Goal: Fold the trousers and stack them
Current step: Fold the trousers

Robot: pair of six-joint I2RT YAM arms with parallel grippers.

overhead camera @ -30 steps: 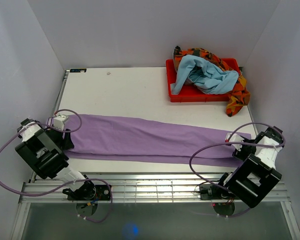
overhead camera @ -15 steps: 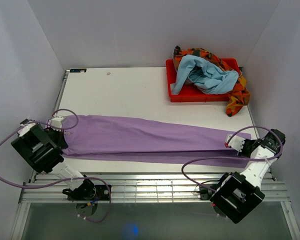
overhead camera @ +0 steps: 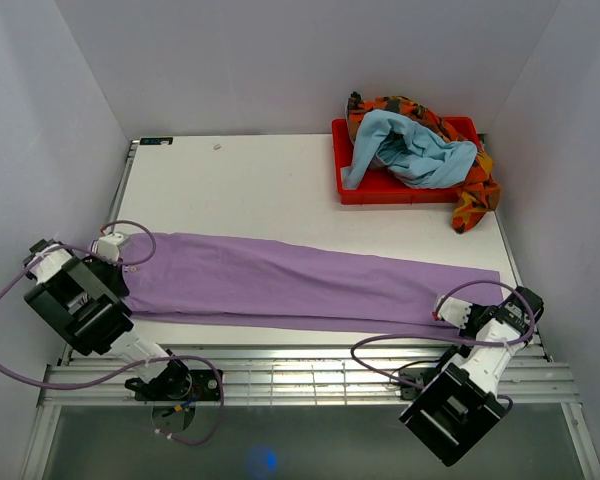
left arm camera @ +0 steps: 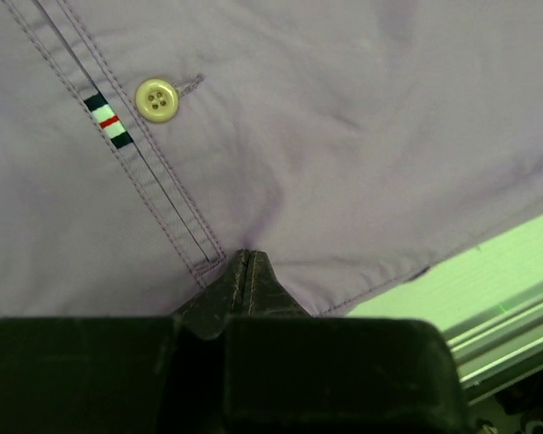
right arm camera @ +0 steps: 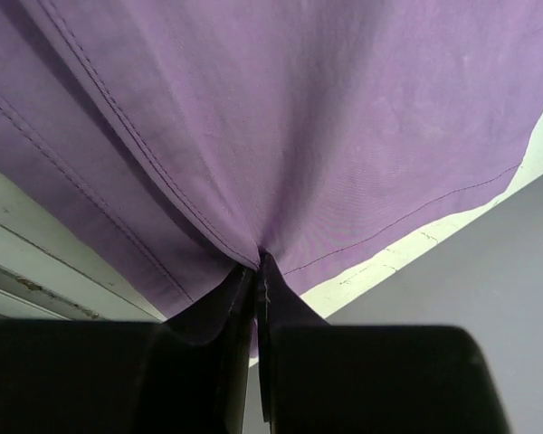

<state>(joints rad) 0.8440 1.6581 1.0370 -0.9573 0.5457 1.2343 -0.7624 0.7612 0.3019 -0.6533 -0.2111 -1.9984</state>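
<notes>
Lilac trousers point(overhead camera: 300, 282) laid out; left gripper point(left arm camera: 244, 260) clamps the waist end, right gripper point(right arm camera: 258, 260) the leg end. Next, probably: let go of both ends.

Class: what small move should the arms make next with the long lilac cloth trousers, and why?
Probably open both pincers and let go of the ends. The long lilac cloth trousers lie spread full-length on the white table, with the left pincer and right pincer each shut on one end, ready for a fold.
</notes>
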